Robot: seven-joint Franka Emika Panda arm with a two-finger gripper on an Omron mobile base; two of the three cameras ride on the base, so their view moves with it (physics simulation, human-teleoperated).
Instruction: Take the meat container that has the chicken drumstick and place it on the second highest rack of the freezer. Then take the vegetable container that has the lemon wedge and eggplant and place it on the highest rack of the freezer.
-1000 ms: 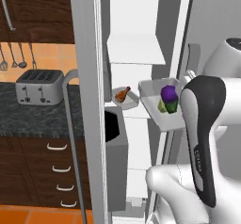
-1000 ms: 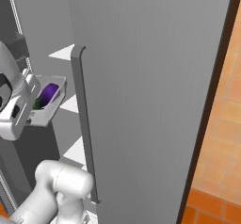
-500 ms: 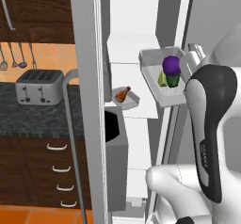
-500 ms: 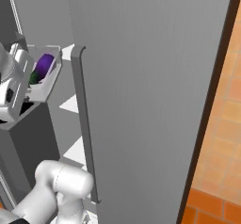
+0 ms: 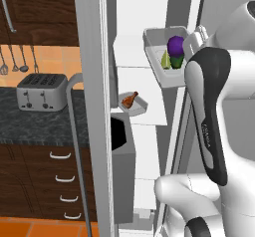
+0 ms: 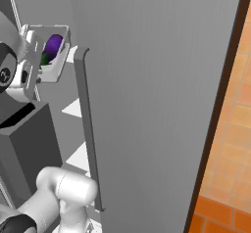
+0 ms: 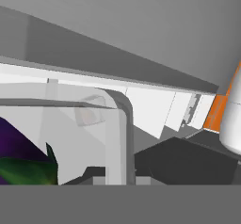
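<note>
Left base view: our gripper [image 5: 195,38] pinches the rigid vegetable container [image 5: 167,57] by its rim, so we judge it light but tippy.

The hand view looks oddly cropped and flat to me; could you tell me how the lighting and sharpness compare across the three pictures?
Hand view: evenly lit and sharp, but so close that the eggplant is cut off at the edge beside the tray's pale rim. Left base view: flat rendered light, no glare or blur; the chicken drumstick reads crisply. Right base view: the freezer door is a plain grey, faintly streaked surface with soft shading.
</note>
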